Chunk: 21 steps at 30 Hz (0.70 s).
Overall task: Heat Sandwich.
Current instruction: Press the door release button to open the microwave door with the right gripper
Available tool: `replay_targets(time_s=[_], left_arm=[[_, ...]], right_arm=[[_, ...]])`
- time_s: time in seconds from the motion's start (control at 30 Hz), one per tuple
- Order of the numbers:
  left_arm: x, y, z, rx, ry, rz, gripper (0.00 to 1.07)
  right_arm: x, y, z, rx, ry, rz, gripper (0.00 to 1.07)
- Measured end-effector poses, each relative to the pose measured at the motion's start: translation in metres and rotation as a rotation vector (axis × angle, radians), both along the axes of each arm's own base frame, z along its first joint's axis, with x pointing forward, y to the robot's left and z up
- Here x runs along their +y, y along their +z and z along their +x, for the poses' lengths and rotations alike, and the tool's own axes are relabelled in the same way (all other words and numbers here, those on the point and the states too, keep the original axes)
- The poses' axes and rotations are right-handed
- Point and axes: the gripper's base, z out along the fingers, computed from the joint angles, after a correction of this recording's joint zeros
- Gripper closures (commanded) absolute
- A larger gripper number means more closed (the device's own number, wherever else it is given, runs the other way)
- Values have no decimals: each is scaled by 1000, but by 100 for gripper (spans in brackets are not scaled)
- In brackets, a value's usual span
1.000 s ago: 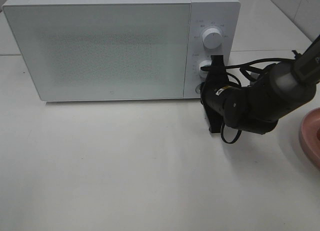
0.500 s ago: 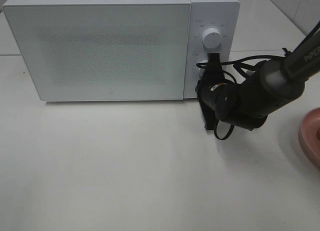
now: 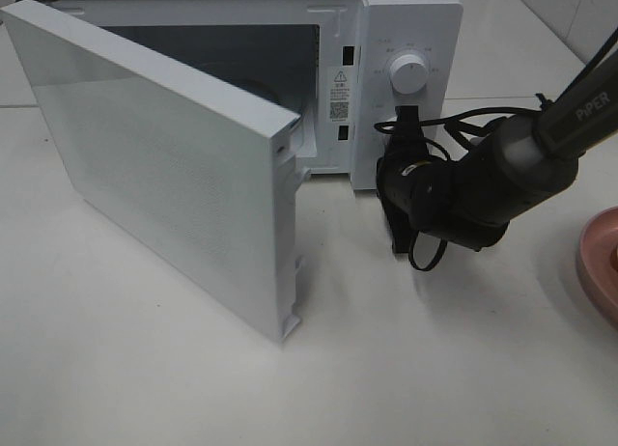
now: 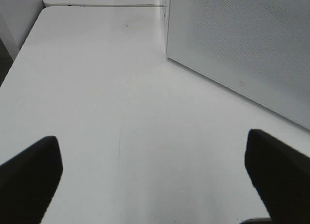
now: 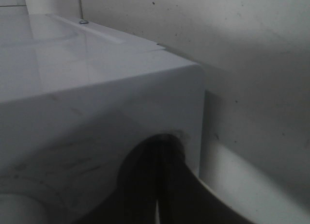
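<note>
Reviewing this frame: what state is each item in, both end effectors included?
Microwave door: open, swung out on its left hinge.
Upper knob: untouched; setting too small to read.
Right end effector: shut, holding nothing, tip at the control panel below that knob.
Left end effector: open, holding nothing, above the table.
Pink plate: only its rim in view, lying flat.

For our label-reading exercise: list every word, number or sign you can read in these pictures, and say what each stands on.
"PIPER": on the right arm.
Marks around the microwave's upper knob: too small to read.
Sticker with a warning triangle and a square code, on the frame beside the cavity: text too small to read.
Wrist views: none.
</note>
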Motion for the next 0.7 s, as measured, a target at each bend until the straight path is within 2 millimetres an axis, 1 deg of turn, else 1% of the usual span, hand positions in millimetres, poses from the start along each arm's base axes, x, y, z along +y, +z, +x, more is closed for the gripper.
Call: replay_targets(time_s=[0.4, 0.7], left_arm=[[0, 0, 0, 0, 0, 0, 10], [0, 0, 0, 0, 0, 0, 10]], right_arm=[[0, -1, 0, 13, 3, 0, 107], [-2, 6, 0, 44, 18, 21, 107]])
